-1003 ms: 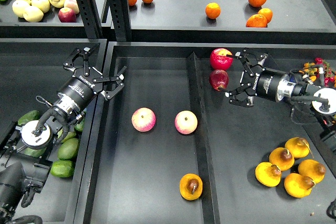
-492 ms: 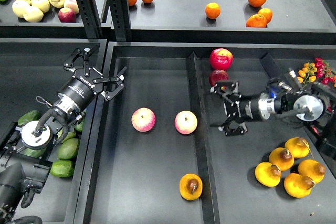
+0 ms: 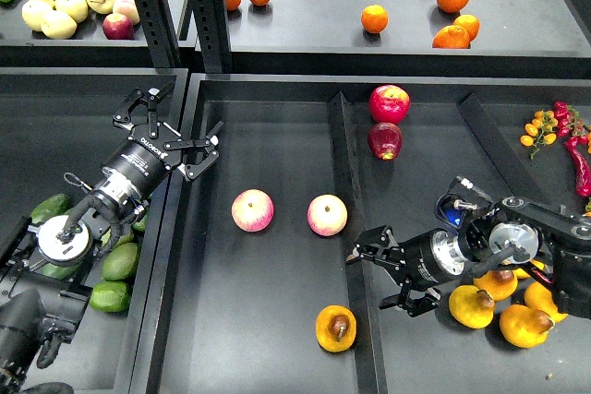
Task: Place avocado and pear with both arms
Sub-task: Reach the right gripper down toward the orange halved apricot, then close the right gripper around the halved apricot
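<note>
Right gripper [image 3: 382, 276] spread wide, empty, just right of orange-yellow pear with dark brown pit [image 3: 335, 328] on black tray floor [image 3: 259, 320]. Left gripper [image 3: 178, 128] open, empty. Bright green avocado not identifiable.

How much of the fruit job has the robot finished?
One pear already lies in the middle tray. Nothing is held: the right hand is open and empty, just above that pear, and the left hand is open by the tray's left edge. No bright green avocado is in the tray yet.
</note>
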